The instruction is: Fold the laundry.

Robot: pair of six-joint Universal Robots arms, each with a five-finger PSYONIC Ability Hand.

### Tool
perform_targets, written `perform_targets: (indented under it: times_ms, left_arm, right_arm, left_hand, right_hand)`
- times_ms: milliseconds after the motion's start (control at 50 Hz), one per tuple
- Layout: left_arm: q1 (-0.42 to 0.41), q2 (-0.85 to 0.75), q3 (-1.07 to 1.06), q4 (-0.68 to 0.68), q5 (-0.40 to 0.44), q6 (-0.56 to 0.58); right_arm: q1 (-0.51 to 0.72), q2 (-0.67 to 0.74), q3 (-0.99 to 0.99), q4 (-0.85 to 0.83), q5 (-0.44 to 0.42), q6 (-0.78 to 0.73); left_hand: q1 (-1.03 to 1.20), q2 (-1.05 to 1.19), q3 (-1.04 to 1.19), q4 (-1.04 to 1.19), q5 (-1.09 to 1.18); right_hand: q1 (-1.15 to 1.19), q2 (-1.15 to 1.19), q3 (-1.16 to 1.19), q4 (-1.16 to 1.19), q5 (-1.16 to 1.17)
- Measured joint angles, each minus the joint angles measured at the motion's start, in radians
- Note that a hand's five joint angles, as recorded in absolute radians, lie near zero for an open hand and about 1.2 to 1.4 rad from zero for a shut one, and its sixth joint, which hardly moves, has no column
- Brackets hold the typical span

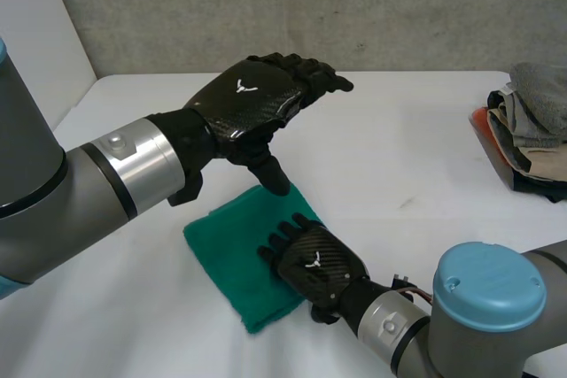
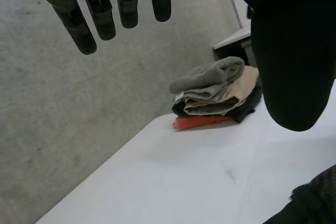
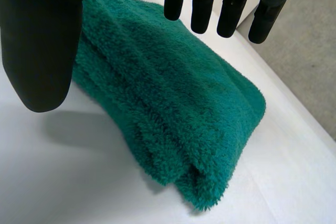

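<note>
A green towel (image 1: 232, 258) lies folded into a thick rectangle on the white table (image 1: 407, 130). My right hand (image 1: 314, 263) is over the towel's right end, palm down. Its own wrist view shows straight fingers (image 3: 203, 1) and the thumb (image 3: 42, 40) spread above the folded towel (image 3: 173, 103), holding nothing. Whether the hand touches the cloth I cannot tell. My left hand (image 1: 252, 95) hangs in the air above the towel's far edge, open, with the thumb pointing down. In the left wrist view its fingers (image 2: 86, 22) are straight and empty.
A pile of folded clothes (image 1: 532, 130) in grey, beige, black and orange sits at the table's right edge, also seen beyond my left hand as the pile (image 2: 215, 95). Bare white table (image 3: 52, 182) surrounds the towel. A grey wall (image 1: 310, 6) stands behind the table.
</note>
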Motion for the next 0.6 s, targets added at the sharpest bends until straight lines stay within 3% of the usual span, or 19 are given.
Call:
perform_targets:
  times_ms: [240, 440, 540, 600]
  left_arm:
    - [-0.022, -0.006, -0.011, 0.000, 0.002, -0.003]
    - [-0.026, -0.009, -0.014, 0.000, 0.000, -0.005]
    - [-0.024, -0.009, -0.015, 0.000, 0.002, -0.006]
    - [-0.022, -0.009, -0.015, 0.001, 0.003, -0.007]
  right_arm:
    - [-0.007, 0.137, -0.070, -0.135, 0.001, -0.006]
    - [-0.005, 0.174, -0.120, -0.190, 0.009, -0.002]
    - [-0.001, 0.197, -0.158, -0.199, 0.009, 0.002]
    - [0.001, 0.207, -0.185, -0.200, 0.011, 0.007]
  left_hand:
    - [0.000, 0.000, 0.000, 0.000, 0.000]
    - [0.000, 0.000, 0.000, 0.000, 0.000]
    - [0.000, 0.000, 0.000, 0.000, 0.000]
    - [0.000, 0.000, 0.000, 0.000, 0.000]
  right_hand:
    - [0.113, 0.083, 0.101, 0.102, 0.104]
    - [0.226, 0.216, 0.217, 0.218, 0.193]
    - [0.683, 0.709, 0.696, 0.694, 0.661]
    - [0.741, 0.852, 0.859, 0.875, 0.795]
